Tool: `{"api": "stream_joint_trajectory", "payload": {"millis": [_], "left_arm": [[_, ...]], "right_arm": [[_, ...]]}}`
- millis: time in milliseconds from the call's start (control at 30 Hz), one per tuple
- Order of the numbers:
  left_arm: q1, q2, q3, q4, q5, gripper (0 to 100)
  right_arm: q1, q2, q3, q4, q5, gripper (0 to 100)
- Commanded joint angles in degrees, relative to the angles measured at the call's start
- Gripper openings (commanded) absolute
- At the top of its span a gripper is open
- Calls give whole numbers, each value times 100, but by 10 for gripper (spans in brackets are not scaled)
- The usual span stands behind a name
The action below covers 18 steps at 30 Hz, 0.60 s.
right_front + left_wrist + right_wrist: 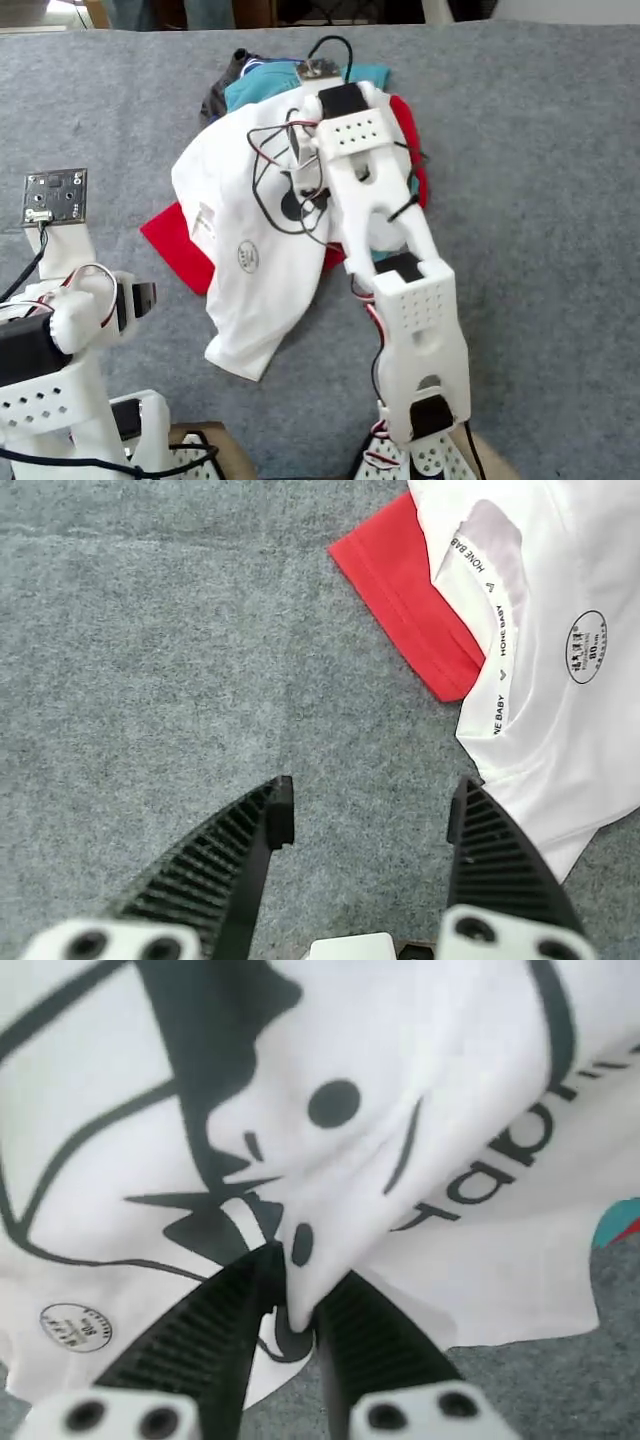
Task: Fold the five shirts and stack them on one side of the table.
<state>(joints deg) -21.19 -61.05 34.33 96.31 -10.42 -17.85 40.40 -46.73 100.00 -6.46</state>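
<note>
Neck tape (pixel 497 630): repeated dark lettering on the white shirt (pixel 590 740)
Round stamp (pixel 585 647): print too fine for me
Chest print (pixel 490 1160): large letters, partly folded

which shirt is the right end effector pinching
The white shirt with the black print, lying on top of the others; the right end effector is closed on a fold of it. The red shirt, teal shirt and dark shirt lie underneath.
</note>
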Motion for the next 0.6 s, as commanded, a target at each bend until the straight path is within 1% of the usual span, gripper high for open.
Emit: {"api": "stream_joint_trajectory", "payload": {"millis": [0, 200, 300, 400, 567], "left_arm": [[-48, 0, -31, -70, -53, 270], [-48, 9, -31, -88, -62, 270], [-48, 9, -31, -97, -62, 270], [-13, 18, -31, -149, -62, 270], [4, 123, -66, -686, -18, 272]], "right_arm": [[404, -356, -321, 114, -70, 14], [1116, -1332, -312, 114, -62, 14], [1688, -2018, -312, 114, -26, 14], [2347, -2642, -312, 114, 220, 14], [3332, -3327, -163, 114, 738, 15]]}}
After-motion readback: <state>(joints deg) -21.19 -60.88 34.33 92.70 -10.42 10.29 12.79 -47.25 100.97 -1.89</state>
